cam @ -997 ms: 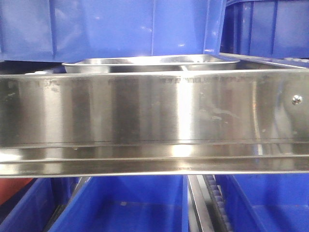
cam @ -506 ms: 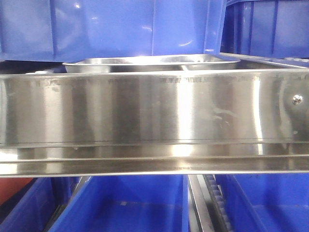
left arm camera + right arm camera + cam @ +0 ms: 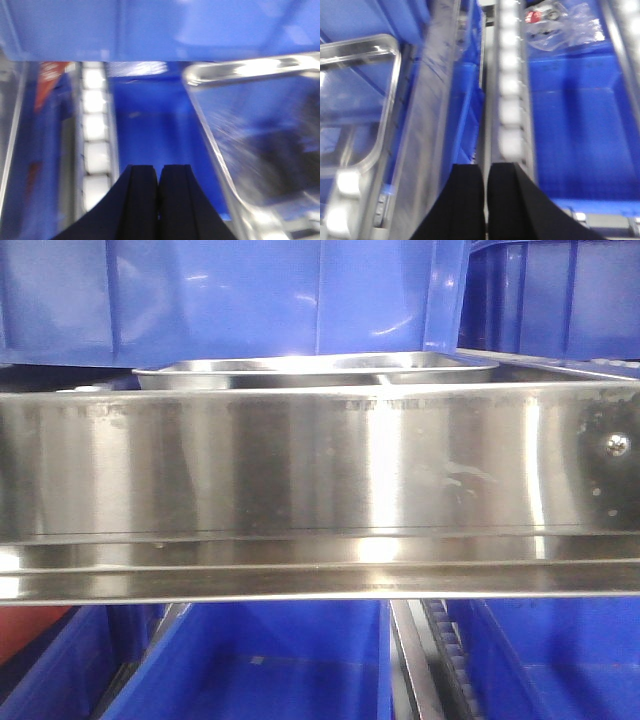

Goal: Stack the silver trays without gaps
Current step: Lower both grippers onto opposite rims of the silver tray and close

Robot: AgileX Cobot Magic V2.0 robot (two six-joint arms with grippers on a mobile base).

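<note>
One silver tray shows in the front view as a shiny rim just above the steel shelf rail, under a blue bin. In the blurred left wrist view a silver tray fills the right side, its long rim running down to the right of my left gripper. That gripper is shut with nothing held, over a blue bin floor. In the right wrist view a silver tray lies at the left. My right gripper is shut and empty, apart from that tray, over a roller track.
The brushed-steel shelf rail with a screw spans the front view. Blue bins sit above it and more blue bins below. White roller tracks run beside the bins. One blue bin holds a plastic bag.
The front view has drifted slightly, so the tray rim sits a little further right. A dark reflection has spread over the rail's right end by the screw.
</note>
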